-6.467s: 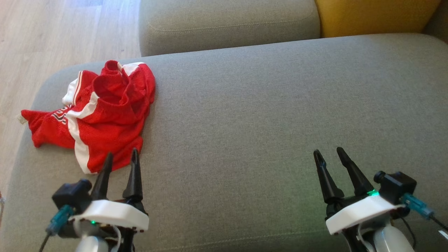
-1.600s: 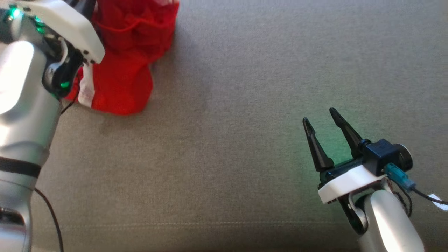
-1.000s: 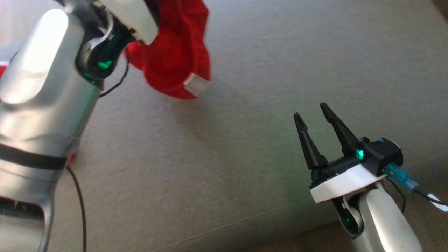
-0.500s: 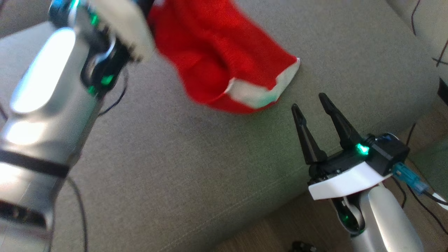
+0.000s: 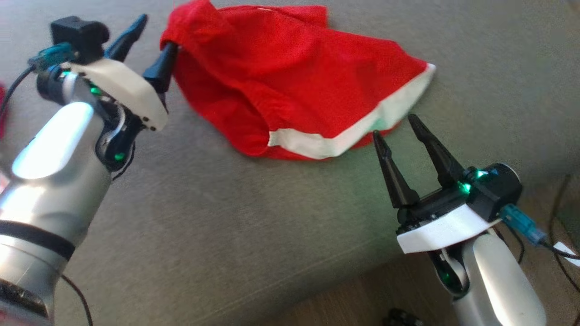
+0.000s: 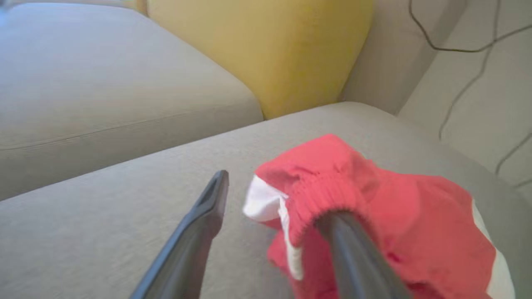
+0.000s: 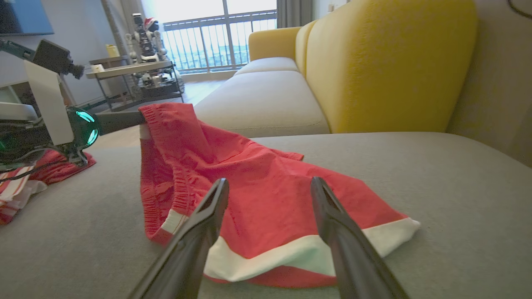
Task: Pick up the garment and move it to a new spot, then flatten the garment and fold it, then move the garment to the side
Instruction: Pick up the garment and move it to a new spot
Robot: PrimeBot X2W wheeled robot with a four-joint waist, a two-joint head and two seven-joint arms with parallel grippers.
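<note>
The garment is a pair of red mesh shorts with white trim, lying rumpled on the grey sofa seat. My left gripper is open at the garment's left end. In the left wrist view the elastic waistband still hangs over the tip of one finger, while the other finger is bare. My right gripper stands open just short of the white hem, apart from it. The right wrist view shows the garment spread beyond the right gripper.
A yellow back cushion rises behind the seat, with a second grey seat cushion beside it. Another red and white cloth lies at the seat's far left. The sofa's front edge, wood floor and cables are by my right arm.
My left gripper has opened and let the garment go. The garment has dropped and spread on the seat near my right gripper. The head view has swung to the right along the sofa.
</note>
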